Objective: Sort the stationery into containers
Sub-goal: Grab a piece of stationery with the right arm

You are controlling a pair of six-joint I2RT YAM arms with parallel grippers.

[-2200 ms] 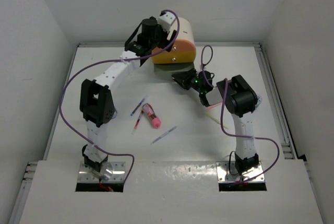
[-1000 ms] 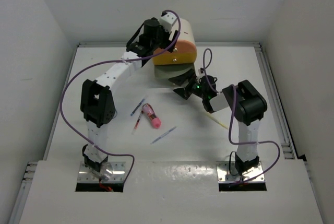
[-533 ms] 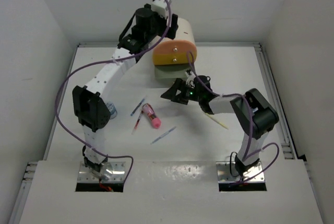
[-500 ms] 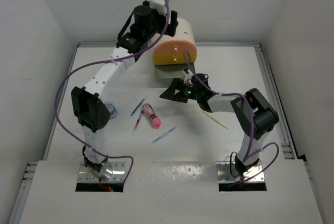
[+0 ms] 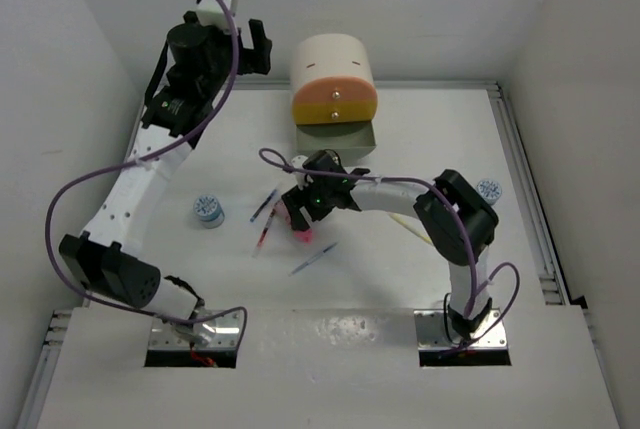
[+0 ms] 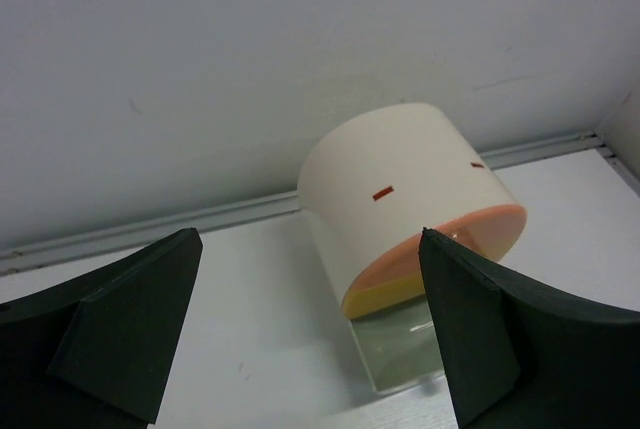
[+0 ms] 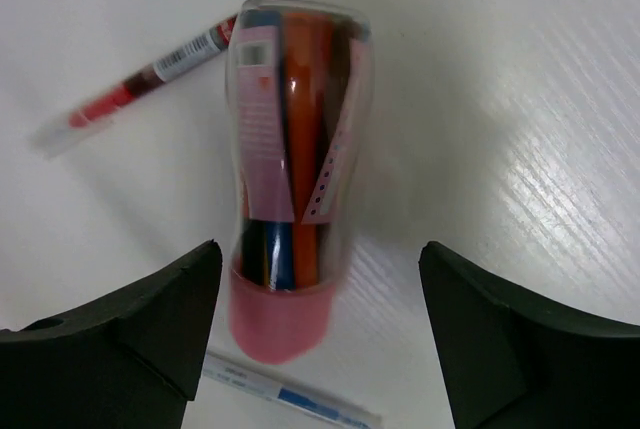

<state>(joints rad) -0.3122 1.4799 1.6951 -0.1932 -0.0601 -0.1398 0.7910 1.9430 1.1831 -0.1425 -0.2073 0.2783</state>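
The cream arch-topped box [image 5: 333, 57] stands at the back with its orange drawer [image 5: 335, 99] shut and a lower drawer [image 5: 336, 138] pulled out. My left gripper [image 5: 255, 49] hangs open high up, left of the box, with the box [image 6: 400, 184] in view between its fingers [image 6: 120, 329]. My right gripper [image 5: 300, 211] is open low over the stubby pink tube [image 7: 290, 179]; its fingers [image 7: 150, 334] straddle the tube's pink cap end without touching it. A red pen [image 7: 150, 74] and a white-blue pen [image 7: 290, 394] lie close by.
A blue pen [image 5: 265, 204], a red pen [image 5: 263, 237] and a blue-white pen [image 5: 313, 259] lie around the tube. A round blue-white piece [image 5: 208, 211] sits to the left, another [image 5: 489, 189] at far right. A yellow stick [image 5: 410, 227] lies under the right forearm.
The left arm lifted up and left, away from the box. The right arm swung left from in front of the pulled-out drawer to over the pink tube, its jaws wide open.
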